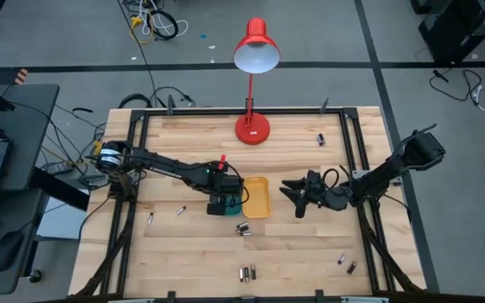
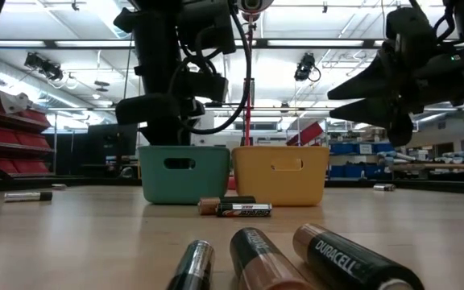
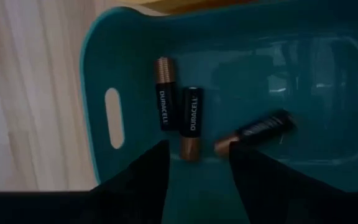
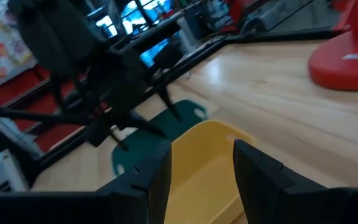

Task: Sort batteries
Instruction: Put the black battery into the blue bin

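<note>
My left gripper point(image 3: 199, 147) hovers open above the teal tray point(image 3: 229, 81), pointing down into it, holding nothing. Three black-and-copper batteries point(image 3: 191, 121) lie on that tray's floor. The yellow tray point(image 1: 257, 196) stands right beside the teal tray point(image 1: 228, 204), on its right. My right gripper point(image 1: 294, 195) hangs open and empty just right of the yellow tray point(image 4: 210, 168), above the table. More batteries lie loose on the wood: a pair near the trays point(image 1: 243, 227), several at the near edge point(image 1: 247, 272), others left point(image 1: 151, 218) and right point(image 1: 346, 263).
A red desk lamp point(image 1: 252, 126) stands at the table's far middle, with one battery point(image 1: 320, 139) to its right. A black frame point(image 1: 141, 151) runs around the tabletop. In the low view, large batteries point(image 2: 337, 258) lie close to the camera, in front of the trays.
</note>
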### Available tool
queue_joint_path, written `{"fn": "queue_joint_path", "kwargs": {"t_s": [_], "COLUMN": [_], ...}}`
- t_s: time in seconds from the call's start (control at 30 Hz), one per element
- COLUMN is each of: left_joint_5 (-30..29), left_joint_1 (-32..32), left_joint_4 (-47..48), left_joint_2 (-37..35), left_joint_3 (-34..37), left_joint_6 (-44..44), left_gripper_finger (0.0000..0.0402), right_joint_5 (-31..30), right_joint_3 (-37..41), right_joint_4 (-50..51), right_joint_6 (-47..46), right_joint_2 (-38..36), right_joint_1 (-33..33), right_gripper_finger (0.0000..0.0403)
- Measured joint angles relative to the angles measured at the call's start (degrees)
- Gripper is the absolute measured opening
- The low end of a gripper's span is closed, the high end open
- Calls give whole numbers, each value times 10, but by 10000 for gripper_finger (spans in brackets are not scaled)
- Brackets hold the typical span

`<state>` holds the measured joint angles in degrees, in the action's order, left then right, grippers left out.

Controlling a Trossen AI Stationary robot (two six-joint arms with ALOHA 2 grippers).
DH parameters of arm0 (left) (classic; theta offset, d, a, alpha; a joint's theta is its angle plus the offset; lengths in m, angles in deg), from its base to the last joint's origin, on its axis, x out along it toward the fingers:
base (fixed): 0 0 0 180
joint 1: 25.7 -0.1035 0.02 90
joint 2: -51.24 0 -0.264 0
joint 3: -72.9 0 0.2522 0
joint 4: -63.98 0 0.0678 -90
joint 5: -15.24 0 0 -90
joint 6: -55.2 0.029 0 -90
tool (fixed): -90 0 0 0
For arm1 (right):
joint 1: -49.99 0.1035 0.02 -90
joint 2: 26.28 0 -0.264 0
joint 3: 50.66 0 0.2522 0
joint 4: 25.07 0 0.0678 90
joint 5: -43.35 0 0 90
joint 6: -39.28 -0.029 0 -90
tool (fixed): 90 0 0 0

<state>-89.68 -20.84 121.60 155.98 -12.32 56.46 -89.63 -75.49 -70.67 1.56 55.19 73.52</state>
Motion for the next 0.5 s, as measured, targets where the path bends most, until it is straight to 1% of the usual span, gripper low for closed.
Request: {"fn": "queue_joint_path", "kwargs": {"t_s": [0.13, 0.27, 0.43, 0.5], "left_joint_5": [-1, -2, -5, -24], "left_joint_1": [0, 0, 0, 0], "left_joint_4": [14, 36, 51, 75], "left_joint_2": [-5, -7, -7, -7], "left_joint_3": [-10, -48, -101, -122], "left_joint_6": [0, 0, 7, 10], "left_gripper_finger": [182, 182, 182, 182], "right_joint_5": [31, 54, 76, 83], "right_joint_3": [0, 0, 0, 0], "right_joint_4": [1, 18, 92, 133], "right_joint_6": [2, 3, -10, -21], "right_joint_2": [-1, -1, -2, -2], "right_joint_1": [0, -2, -15, -23], "right_gripper_finger": [157, 157, 157, 157]}}
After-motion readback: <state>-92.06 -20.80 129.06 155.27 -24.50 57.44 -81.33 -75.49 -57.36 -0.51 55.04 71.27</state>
